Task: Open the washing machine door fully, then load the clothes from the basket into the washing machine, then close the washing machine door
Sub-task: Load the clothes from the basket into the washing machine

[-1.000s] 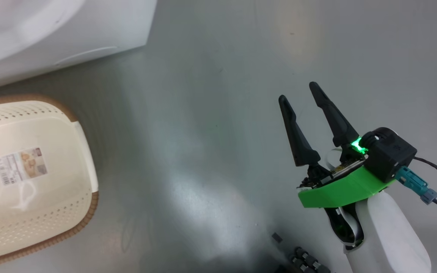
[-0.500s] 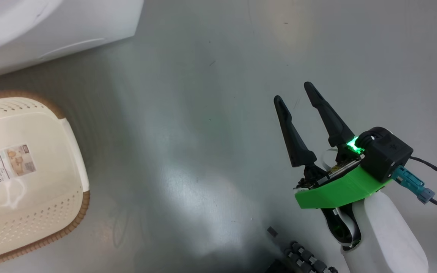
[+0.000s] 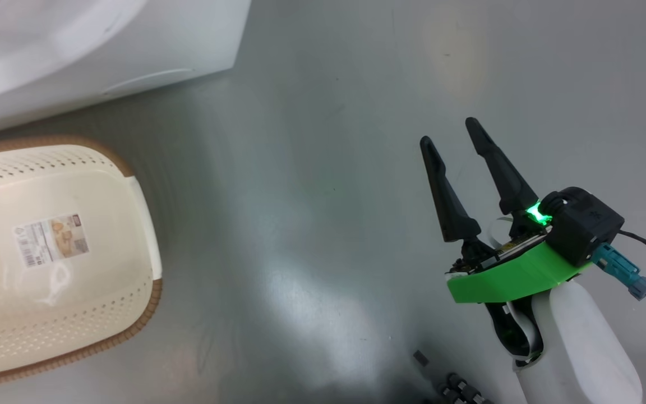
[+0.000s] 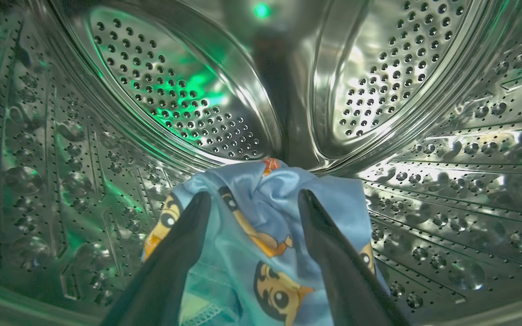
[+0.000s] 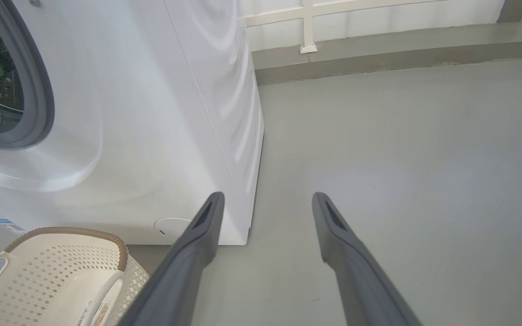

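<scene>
Seemingly loading is done: left gripper (image 4: 253, 194) spread over blue clothes (image 4: 261, 226) in the drum (image 4: 175, 99), right gripper (image 3: 449, 131) spread idle, basket (image 3: 144, 314) looking emptied, door yet to close.

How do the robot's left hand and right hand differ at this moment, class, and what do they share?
The left hand reaches inside the steel drum; the right hand hangs outside over the grey floor. Between the left hand's fingers lies blue printed cloth; between the right hand's, nothing. Both stand open.
</scene>
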### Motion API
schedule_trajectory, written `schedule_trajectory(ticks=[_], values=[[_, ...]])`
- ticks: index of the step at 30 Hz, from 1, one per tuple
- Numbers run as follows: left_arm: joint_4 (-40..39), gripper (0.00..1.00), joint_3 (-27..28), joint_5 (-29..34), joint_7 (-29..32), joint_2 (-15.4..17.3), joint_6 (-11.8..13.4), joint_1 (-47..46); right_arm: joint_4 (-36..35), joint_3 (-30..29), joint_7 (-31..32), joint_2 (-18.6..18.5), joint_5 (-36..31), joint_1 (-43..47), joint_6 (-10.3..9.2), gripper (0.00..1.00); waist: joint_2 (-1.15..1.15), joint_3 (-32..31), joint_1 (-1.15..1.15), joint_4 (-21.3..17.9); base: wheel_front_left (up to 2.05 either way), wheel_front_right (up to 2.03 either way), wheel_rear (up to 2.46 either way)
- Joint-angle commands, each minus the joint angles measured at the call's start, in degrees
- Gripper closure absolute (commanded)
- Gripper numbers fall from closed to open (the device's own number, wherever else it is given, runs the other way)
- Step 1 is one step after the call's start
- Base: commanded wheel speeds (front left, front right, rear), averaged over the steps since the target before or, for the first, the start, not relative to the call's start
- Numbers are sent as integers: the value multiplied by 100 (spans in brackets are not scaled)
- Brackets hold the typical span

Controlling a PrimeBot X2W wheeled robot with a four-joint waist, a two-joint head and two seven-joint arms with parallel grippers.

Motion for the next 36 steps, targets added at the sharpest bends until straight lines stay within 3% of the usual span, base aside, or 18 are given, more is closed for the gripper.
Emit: schedule_trajectory(ticks=[1,12,26,36], values=[[-242,0,59,-21,-106,199,44,304,-133,24,-68,-17,-93,181,36,0,0,-182,0,139,0,0,0],[-1403,0,221,-339,-485,9,259,1797,-158,-201,-68,-52,-219,445,36,0,0,-676,0,423,0,0,0],[-4617,0,367,-371,-630,-177,1316,5008,-152,-487,-68,-196,-389,809,36,0,0,-1458,0,899,0,0,0],[-5597,0,222,-350,-683,-491,1799,6672,-114,-626,-68,-272,-501,1113,36,0,0,-1988,0,1200,0,0,0]])
